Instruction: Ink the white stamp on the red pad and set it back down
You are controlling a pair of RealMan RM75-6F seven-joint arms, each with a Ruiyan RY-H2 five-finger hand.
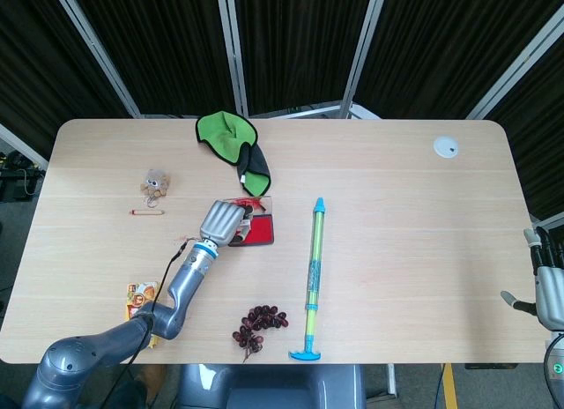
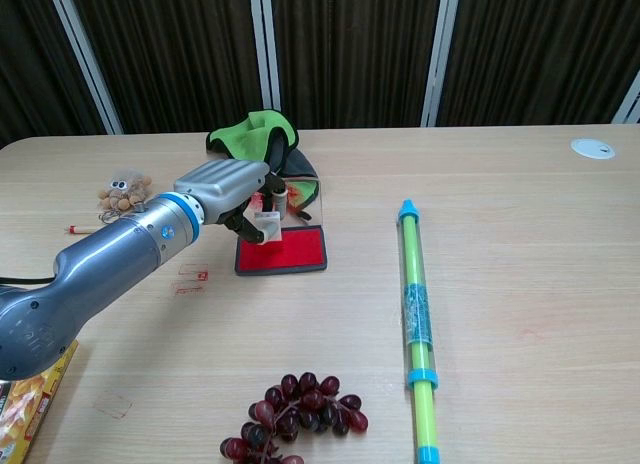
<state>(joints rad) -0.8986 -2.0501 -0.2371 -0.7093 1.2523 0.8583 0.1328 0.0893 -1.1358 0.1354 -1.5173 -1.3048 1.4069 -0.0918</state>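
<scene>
My left hand (image 2: 222, 189) grips the small white stamp (image 2: 268, 224) between thumb and fingers. The stamp is at the rear left part of the red ink pad (image 2: 290, 250); I cannot tell whether it touches the pad. The pad's clear lid (image 2: 303, 196) stands open behind it. In the head view the left hand (image 1: 223, 221) covers the left side of the red pad (image 1: 259, 233) and hides the stamp. My right hand (image 1: 548, 287) shows only partly at the frame's right edge, off the table, with its fingers extended and holding nothing.
A green cloth (image 1: 227, 140) lies behind the pad. A green tube with blue ends (image 1: 314, 272) lies to its right, dark grapes (image 1: 260, 323) near the front edge. A small plush (image 1: 156, 182), a red pencil (image 1: 146, 212) and a snack packet (image 1: 139, 296) lie left. A white disc (image 1: 446, 146) sits far right.
</scene>
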